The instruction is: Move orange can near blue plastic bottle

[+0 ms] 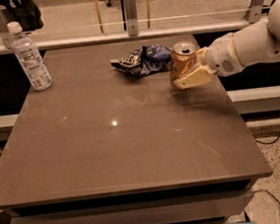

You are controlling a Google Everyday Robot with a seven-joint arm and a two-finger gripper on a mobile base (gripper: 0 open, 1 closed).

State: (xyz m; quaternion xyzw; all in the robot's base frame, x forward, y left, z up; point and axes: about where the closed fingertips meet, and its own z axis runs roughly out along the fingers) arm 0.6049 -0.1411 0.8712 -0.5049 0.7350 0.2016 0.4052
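One gripper (185,74), upper right, fingers apparently pinching the orange can (181,58); a loose hold could tip it en route to the blue plastic bottle (30,57), upper left.

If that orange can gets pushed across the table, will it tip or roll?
Likely stiff, being metal. The orange can stands upright, so a low push should slide it on the smooth table; tipped, it would roll. The gripper is low beside it.
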